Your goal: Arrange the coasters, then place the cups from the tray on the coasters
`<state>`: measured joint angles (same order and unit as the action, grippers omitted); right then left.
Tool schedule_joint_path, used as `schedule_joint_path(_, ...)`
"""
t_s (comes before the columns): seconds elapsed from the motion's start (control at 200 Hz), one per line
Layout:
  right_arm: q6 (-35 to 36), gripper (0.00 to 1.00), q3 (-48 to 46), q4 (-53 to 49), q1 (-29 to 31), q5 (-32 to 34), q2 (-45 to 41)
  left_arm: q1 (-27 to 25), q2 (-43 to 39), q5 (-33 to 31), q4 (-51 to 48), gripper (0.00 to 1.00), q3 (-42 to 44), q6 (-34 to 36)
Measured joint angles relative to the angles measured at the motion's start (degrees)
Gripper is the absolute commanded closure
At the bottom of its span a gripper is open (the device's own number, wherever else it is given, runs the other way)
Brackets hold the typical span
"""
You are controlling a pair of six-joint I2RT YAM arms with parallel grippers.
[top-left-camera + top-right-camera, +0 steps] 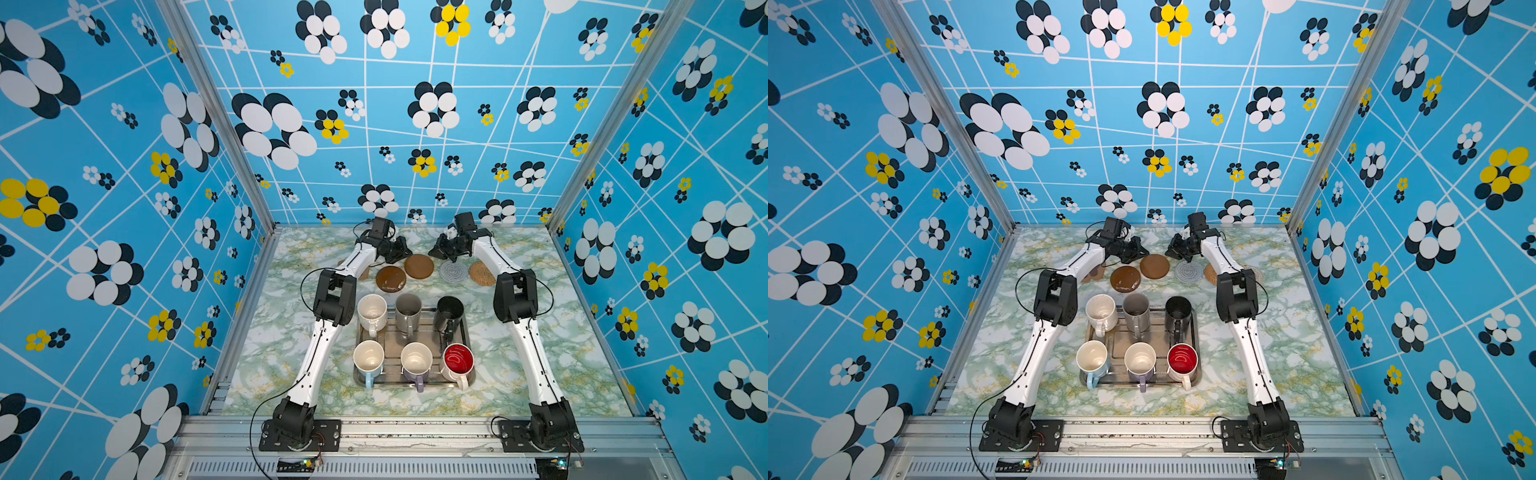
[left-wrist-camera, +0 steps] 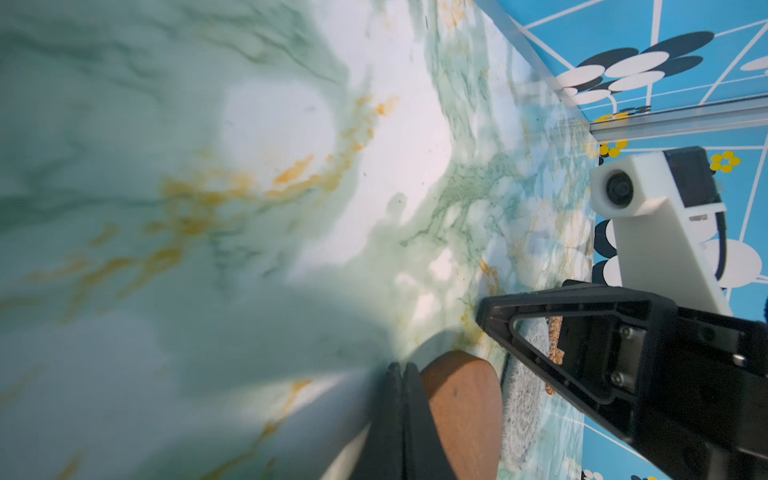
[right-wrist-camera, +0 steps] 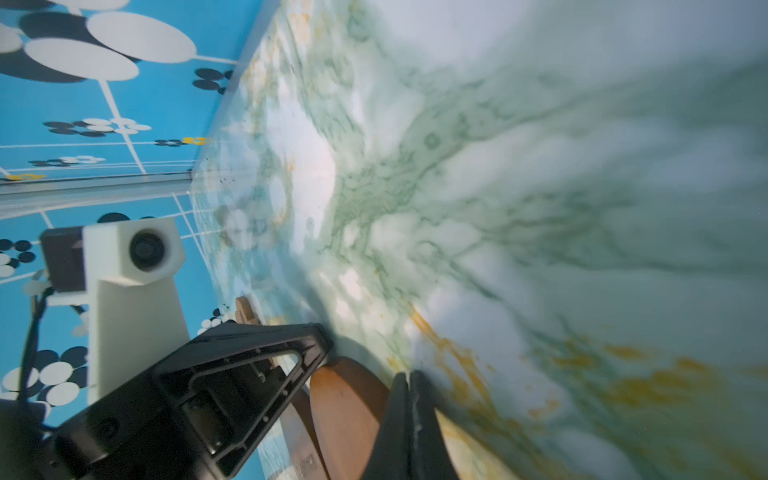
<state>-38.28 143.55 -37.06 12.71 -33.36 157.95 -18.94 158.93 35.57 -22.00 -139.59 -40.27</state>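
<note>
Top views first. All six mugs sit in the silver tray [image 1: 415, 384]: the cream-white mug [image 1: 372, 311], tall grey mug [image 1: 408, 309] and tall black mug [image 1: 449, 309] along its 12 o'clock side, and the light blue mug [image 1: 368, 357], lilac mug [image 1: 416, 359] and red-lined mug [image 1: 458, 358] along 6 o'clock. So no cup is on a coaster yet.

The coasters lie in a loose row on the counter [image 1: 291, 332] at the tray's 12 o'clock: dark brown disc [image 1: 390, 279], lighter brown disc [image 1: 419, 266], grey-white woven round [image 1: 454, 271], tan rattan round [image 1: 482, 273]. The paw-shaped coaster [image 1: 1097, 273] is mostly hidden under the left arm. The left gripper [image 1: 405, 250] sits at the lighter disc's 11 o'clock and the right gripper [image 1: 433, 251] at its 1 o'clock.

Left wrist view: the jaws are pressed together on nothing, tips just beside the lighter brown disc.

Right wrist view: same deal, jaws pressed together and empty next to that disc.

Looks like coaster arranging is barely underway, with every cup left to move.
</note>
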Motion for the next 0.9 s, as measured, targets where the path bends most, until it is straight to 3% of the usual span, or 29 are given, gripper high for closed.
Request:
schedule_joint_path(0.6,5.22,1.00,-12.50,-2.93,0.02,1.77,-8.83,-1.99,-0.04,1.99,-3.19,1.00,-0.42,4.35)
schedule_joint_path(0.9,6.16,1.00,-13.88,-2.75,0.55,1.75,-9.88,-2.10,-0.37,1.25,-3.65,1.00,-0.42,4.92)
